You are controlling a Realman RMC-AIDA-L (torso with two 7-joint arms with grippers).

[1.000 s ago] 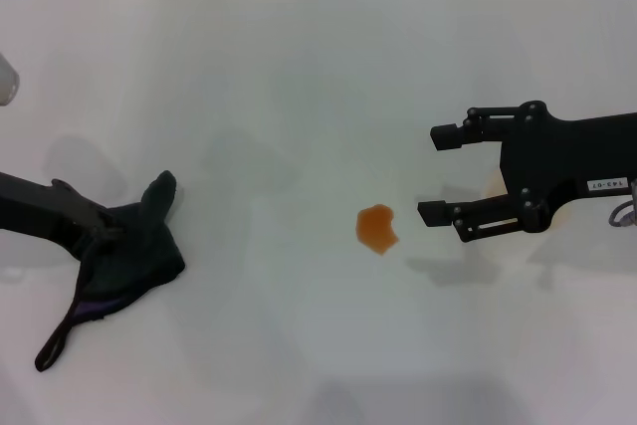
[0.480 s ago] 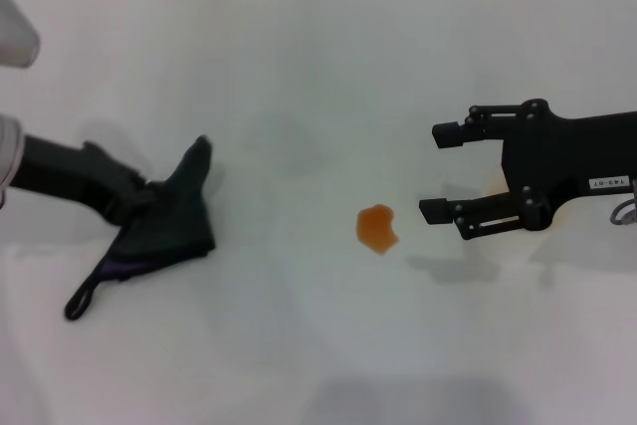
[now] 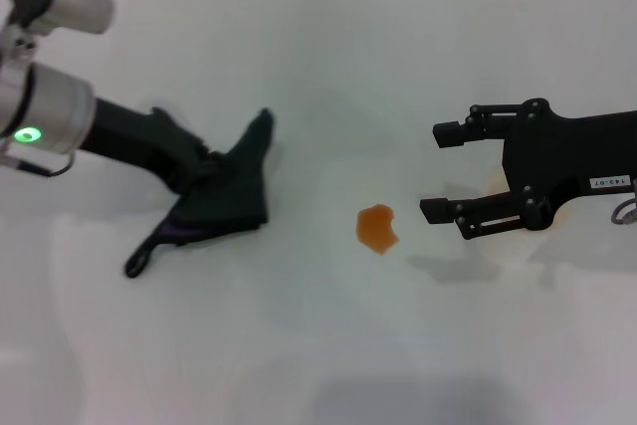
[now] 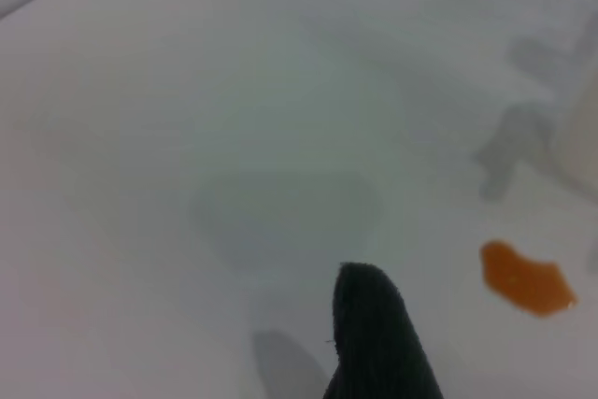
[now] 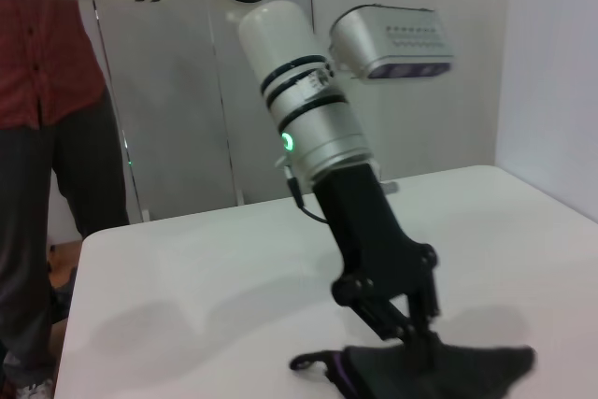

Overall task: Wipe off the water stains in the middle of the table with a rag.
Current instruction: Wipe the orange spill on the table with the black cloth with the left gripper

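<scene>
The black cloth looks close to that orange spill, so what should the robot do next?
Probably slide the left gripper, shut on the soft black rag, farther toward the small orange blotch: bare white table separates them. The right gripper hangs open beyond it.

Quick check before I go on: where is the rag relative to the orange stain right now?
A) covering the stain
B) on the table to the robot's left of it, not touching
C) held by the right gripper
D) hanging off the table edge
B: the left gripper holds the rag on the table, with bare surface between it and the water stains.
</scene>
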